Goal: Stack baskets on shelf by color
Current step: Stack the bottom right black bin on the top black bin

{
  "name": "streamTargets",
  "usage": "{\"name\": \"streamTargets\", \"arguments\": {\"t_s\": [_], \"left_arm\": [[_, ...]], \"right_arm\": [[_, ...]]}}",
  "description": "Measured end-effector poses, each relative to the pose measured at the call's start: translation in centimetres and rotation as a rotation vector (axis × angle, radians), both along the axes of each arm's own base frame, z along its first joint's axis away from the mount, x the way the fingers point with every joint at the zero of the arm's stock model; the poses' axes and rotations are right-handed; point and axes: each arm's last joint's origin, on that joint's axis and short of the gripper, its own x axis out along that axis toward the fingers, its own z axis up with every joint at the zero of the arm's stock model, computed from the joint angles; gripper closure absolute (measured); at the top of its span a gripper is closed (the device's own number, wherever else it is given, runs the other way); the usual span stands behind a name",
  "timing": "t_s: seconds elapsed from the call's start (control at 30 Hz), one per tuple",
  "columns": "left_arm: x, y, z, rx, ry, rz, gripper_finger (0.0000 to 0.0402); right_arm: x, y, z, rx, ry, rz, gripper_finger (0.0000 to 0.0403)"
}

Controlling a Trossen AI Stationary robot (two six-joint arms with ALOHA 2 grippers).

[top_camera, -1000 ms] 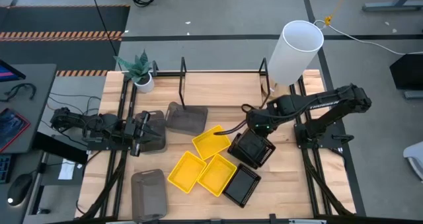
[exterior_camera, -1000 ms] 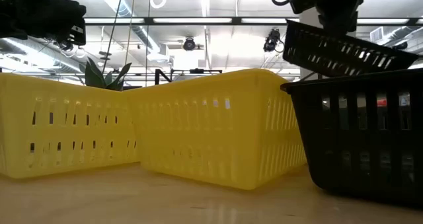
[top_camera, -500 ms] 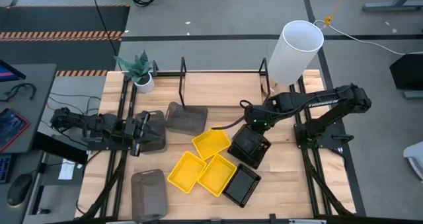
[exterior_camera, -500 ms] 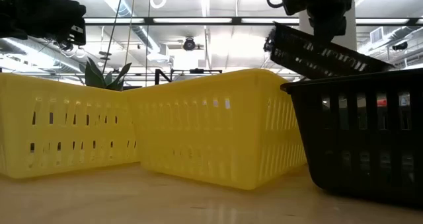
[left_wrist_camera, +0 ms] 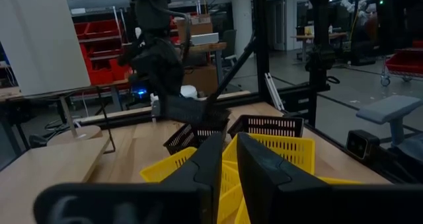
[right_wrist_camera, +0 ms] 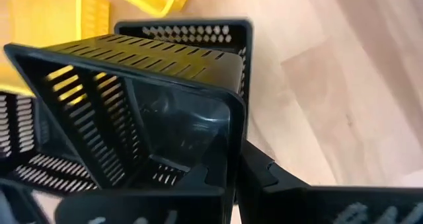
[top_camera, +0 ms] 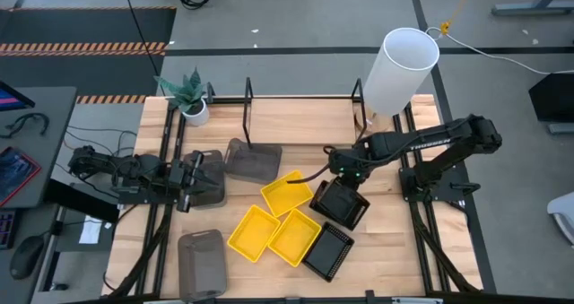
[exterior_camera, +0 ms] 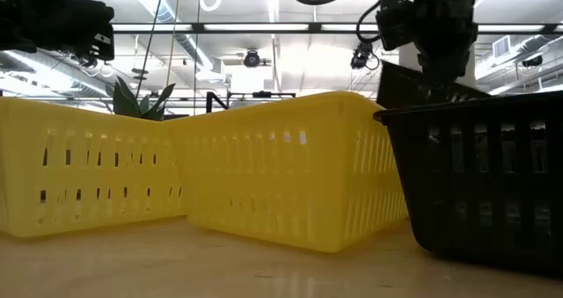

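On the wooden table, near the middle: three yellow baskets packed close, a black basket at their four o'clock. At ten o'clock from the yellow ones, a grey basket down by the black rod shelf; another grey basket near the front edge at seven o'clock. At three o'clock of the yellow ones, right gripper clamped on the rim of a tilted black basket, lifted over another black one. Far out at nine o'clock, left gripper over a grey basket, fingers nearly together; cannot tell about any hold
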Motion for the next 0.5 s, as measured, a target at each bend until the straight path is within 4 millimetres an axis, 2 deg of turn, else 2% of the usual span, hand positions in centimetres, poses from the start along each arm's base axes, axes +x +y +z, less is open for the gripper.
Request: {"name": "streamTargets", "arguments": {"t_s": [0.17,0.5], "left_arm": [[0.0,0.0,0.0,-0.001,-0.002,0.000,0.0342],[0.0,0.0,0.0,-0.001,-0.002,0.000,0.0348]], "right_arm": [[-0.1,0.0,0.0,0.016,0.009,0.009,0.0390],[-1.3,0.0,-0.2,0.017,0.142,-0.023,0.0389]]}}
